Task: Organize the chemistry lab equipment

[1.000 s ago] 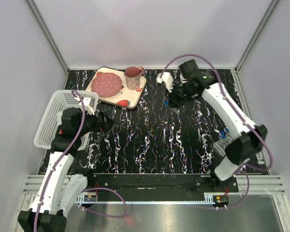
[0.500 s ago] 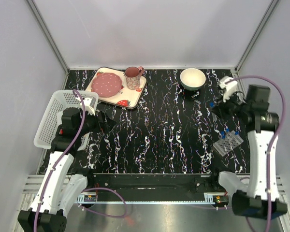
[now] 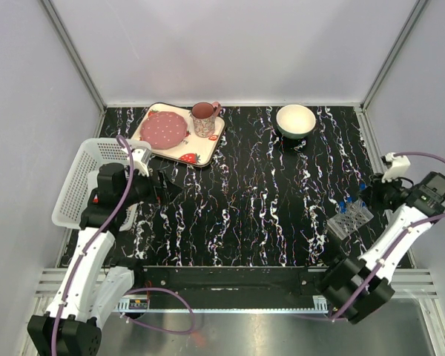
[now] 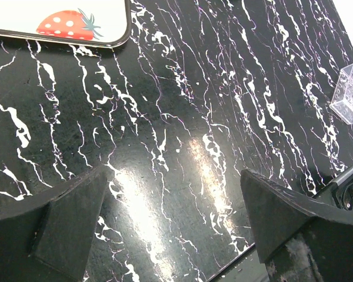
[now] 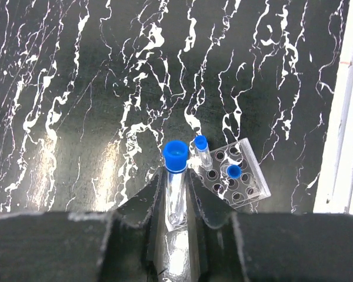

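My right gripper (image 3: 371, 197) is shut on a clear blue-capped test tube (image 5: 175, 154) and holds it upright above the table, near the clear perforated tube rack (image 5: 242, 176). The rack (image 3: 351, 219) lies at the right side of the table and holds three blue-capped tubes (image 5: 201, 144) (image 5: 233, 171). My left gripper (image 3: 167, 190) is open and empty over bare table at the left, with its fingers (image 4: 65, 217) wide apart. The rack's corner shows at the right edge of the left wrist view (image 4: 350, 94).
A strawberry-print tray (image 3: 205, 148) with a pink plate (image 3: 164, 130) and cup (image 3: 205, 117) stands at the back left. A white bowl (image 3: 295, 120) is at the back right. A white basket (image 3: 78, 185) sits beside my left arm. The table's right rail (image 5: 341, 117) is close to the rack.
My right arm has swung from the back middle of the table to the right side near the rack, uncovering the white bowl. My left arm has barely moved.
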